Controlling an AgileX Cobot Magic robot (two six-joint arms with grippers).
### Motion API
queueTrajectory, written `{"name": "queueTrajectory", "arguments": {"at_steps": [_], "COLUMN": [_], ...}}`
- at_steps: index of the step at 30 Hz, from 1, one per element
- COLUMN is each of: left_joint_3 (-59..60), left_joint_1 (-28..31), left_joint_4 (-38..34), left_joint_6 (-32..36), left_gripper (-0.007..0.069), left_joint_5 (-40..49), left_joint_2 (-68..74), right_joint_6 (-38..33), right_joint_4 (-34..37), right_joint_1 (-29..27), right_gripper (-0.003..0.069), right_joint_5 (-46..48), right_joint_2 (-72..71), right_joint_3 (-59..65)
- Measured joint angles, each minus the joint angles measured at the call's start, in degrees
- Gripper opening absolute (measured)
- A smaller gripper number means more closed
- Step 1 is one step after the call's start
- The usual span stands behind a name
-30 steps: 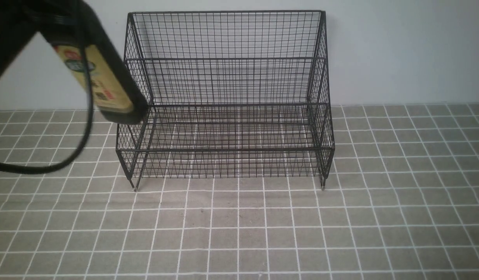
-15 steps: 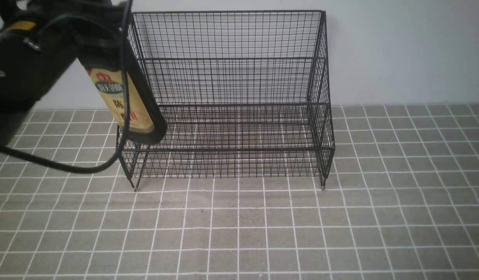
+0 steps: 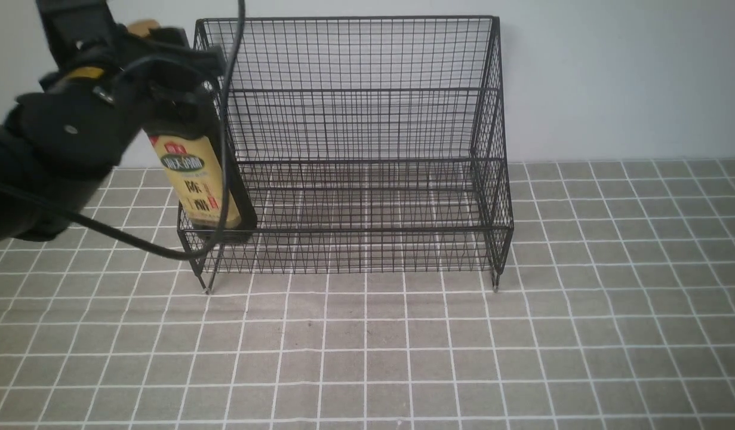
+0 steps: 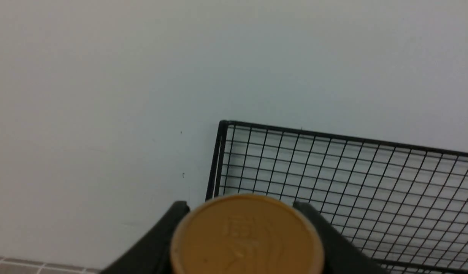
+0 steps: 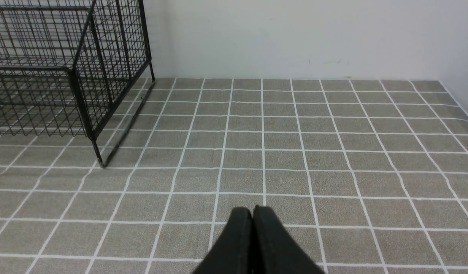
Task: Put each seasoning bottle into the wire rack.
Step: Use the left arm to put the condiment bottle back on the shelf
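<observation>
One seasoning bottle (image 3: 201,179) is in sight, gripped high on its dark body by the left jaws, which are closed around it just below the gold-brown cap (image 3: 141,27). It stands close to upright, leaning a little so that its top tips towards the robot's left, and its yellow label faces the front camera. Its base sits low at the left end of the wire rack (image 3: 367,119), in the front, lower tier just inside the left side wall; whether it touches the mesh floor I cannot tell. The left wrist view shows the round cap (image 4: 247,236) between the two black fingers (image 4: 154,247), with the rack's top back corner (image 4: 222,125) beyond it against the pale wall (image 4: 104,76). A black cable (image 3: 134,243) droops from the left arm across the rack's left front corner. The right jaws are pressed together with nothing between their fingers (image 5: 239,243), hanging over the grey tiled surface (image 5: 294,152), well apart from the rack (image 5: 81,95)
</observation>
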Motion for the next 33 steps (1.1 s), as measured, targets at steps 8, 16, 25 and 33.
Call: {"name": "queueTrajectory", "arguments": {"at_steps": [8,16,25,33], "left_joint_3": [-0.02,-0.24,-0.66,-0.66], "left_joint_1": [0.00,0.00,0.00,0.00], "left_joint_4": [0.02,0.59,1.19,1.32], "left_joint_6": [0.16,0.25,0.65,4.46], "left_gripper": [0.0302,0.0325,0.0375,0.0375], "left_joint_5": [1.68,1.87,4.14,6.81], "left_joint_2": [2.68,2.62,1.76,-1.90], "right_joint_6": [0.00,0.00,0.00,0.00], "right_joint_4": [0.00,0.00,0.00,-0.05], "right_joint_1": [0.00,0.00,0.00,0.00], "right_gripper": [-0.0015,-0.0015,-0.0015,-0.0015], "right_joint_5": [0.00,0.00,0.00,0.00], "right_joint_2": [0.00,0.00,0.00,0.00], "right_joint_3": [0.00,0.00,0.00,0.00]}}
